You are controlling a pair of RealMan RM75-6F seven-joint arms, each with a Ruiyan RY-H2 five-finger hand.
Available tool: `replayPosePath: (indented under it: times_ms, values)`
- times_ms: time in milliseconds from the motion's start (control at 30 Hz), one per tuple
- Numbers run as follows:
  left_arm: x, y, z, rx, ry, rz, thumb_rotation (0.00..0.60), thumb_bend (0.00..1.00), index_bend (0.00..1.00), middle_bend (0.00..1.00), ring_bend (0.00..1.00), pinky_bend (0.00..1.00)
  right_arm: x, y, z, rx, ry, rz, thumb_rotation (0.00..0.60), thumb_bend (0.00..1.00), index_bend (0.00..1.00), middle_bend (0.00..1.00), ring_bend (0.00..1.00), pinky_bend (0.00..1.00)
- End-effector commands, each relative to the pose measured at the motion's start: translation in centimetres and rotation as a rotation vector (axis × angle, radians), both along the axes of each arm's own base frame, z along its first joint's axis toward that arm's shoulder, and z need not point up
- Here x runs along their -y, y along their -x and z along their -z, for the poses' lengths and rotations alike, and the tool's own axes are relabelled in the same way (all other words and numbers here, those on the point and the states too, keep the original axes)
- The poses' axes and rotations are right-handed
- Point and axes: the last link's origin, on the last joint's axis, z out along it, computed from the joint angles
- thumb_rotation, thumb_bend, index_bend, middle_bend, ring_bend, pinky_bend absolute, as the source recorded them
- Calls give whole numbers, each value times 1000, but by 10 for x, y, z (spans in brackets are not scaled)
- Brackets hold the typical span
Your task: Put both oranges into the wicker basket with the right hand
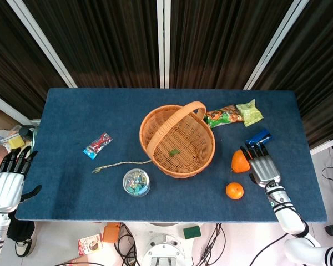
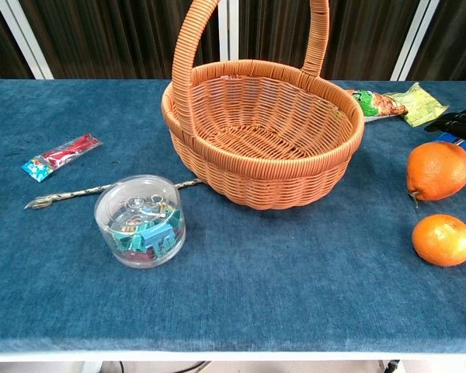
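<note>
The wicker basket stands mid-table with its handle up. Right of it, the larger orange rests on the blue cloth, and a smaller orange lies nearer the front edge. My right hand lies flat against the larger orange's right side, fingers stretched out side by side. Whether it touches the fruit I cannot tell. In the chest view only its dark fingertips show, at the right border. My left hand hangs empty off the table's left edge, fingers spread.
Two green snack packets and a blue object lie behind the right hand. A clear tub of clips, a twisted cord and a red-blue packet lie left of the basket. A small green scrap lies inside the basket.
</note>
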Motion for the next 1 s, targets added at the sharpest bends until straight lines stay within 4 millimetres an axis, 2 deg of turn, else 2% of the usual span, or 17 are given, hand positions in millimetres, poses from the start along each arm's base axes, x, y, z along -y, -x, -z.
replayPosePath:
  times_ms: [33, 333, 533, 733, 833, 1000]
  values:
    - [0, 0, 0, 0, 3, 0, 600, 123, 111, 25, 0, 113, 3, -1, 3, -5, -5, 3, 600, 276, 0, 0, 0, 0]
    - [0, -1, 2, -7, 17, 7, 600, 123, 111, 25, 0, 114, 7, -1, 14, -24, -36, 6, 600, 277, 0, 0, 0, 0]
    - [-1, -1, 3, -6, 25, 8, 600, 124, 111, 25, 0, 114, 12, -2, 22, -12, -59, 20, 600, 216, 0, 0, 0, 0]
    - [-2, 0, 3, -6, 32, 3, 600, 125, 112, 25, 0, 114, 18, -3, 29, -14, -56, 10, 600, 211, 0, 0, 0, 3]
    - [-3, 0, 4, -5, 38, 0, 600, 128, 113, 25, 0, 114, 19, -3, 31, -15, -56, 7, 600, 219, 0, 7, 0, 48]
    - [-3, 0, 4, -12, 46, 3, 600, 128, 112, 25, 0, 114, 22, -4, 32, -10, -45, 0, 600, 265, 1, 120, 1, 155]
